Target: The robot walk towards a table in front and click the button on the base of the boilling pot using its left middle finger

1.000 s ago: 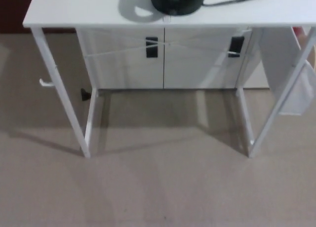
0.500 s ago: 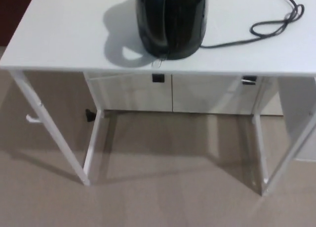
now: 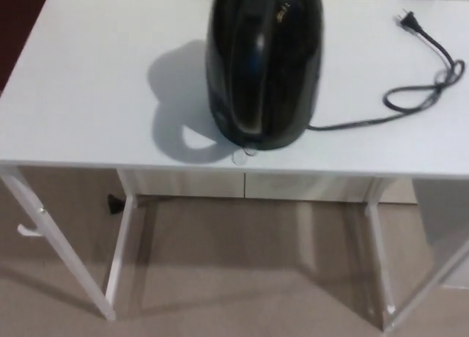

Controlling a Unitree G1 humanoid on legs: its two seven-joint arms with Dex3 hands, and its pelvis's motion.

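Observation:
A glossy black boiling pot (image 3: pixel 264 62) stands on the white table (image 3: pixel 95 95), near the middle of its front edge, handle side turned towards me. At the front of its base, close to the table edge, a small pale tab (image 3: pixel 249 149) sticks out; whether it is the button I cannot tell. Its black power cord (image 3: pixel 418 95) runs off to the right across the tabletop, the plug lying loose at the far right. Neither of my hands shows in the head view.
The table stands on thin white legs (image 3: pixel 55 249) over beige carpet (image 3: pixel 234 278). A white cabinet (image 3: pixel 293 184) sits behind, under the tabletop. A dark red surface (image 3: pixel 15 22) lies at the far left.
The whole picture has shifted: the table and pot have grown larger and slid down the frame, so the camera has come closer. The cord's plug now shows.

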